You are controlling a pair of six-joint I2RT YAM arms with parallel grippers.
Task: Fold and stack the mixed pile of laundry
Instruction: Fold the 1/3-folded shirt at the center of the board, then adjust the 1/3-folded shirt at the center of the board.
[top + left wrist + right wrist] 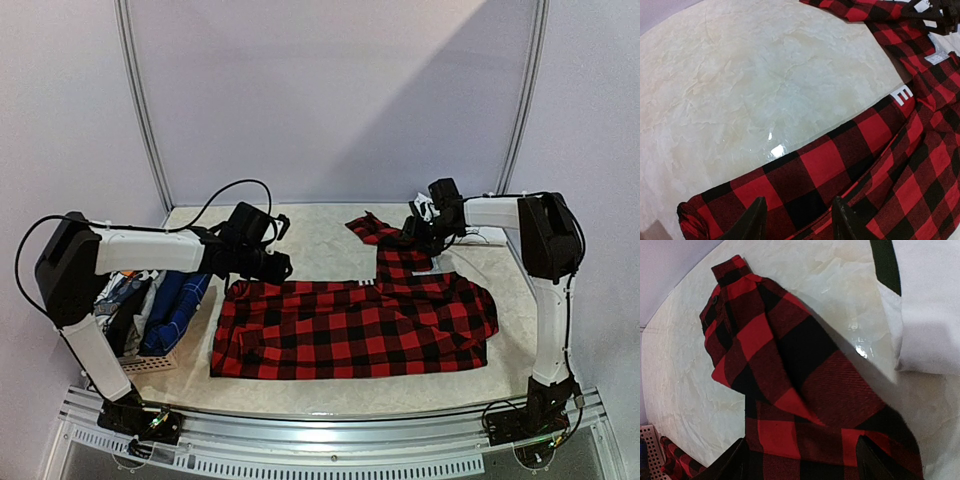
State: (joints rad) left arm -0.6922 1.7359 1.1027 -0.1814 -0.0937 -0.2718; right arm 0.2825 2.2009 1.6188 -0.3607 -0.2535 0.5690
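I count one red-black plaid shirt [350,330], spread flat mid-table, with one sleeve [385,240] reaching toward the far right. Of my two arms, the left gripper [800,202] stands half parted over the shirt's far-left edge. The right gripper [801,440] is wide astride the sleeve. Neither pinches cloth. One basket [150,362] of garments [175,305] sits at the left.

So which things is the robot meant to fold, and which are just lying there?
For the job:
red-black plaid shirt
blue clothes at the left
white cloth by the sleeve

Just lying about:
pinkish woven basket
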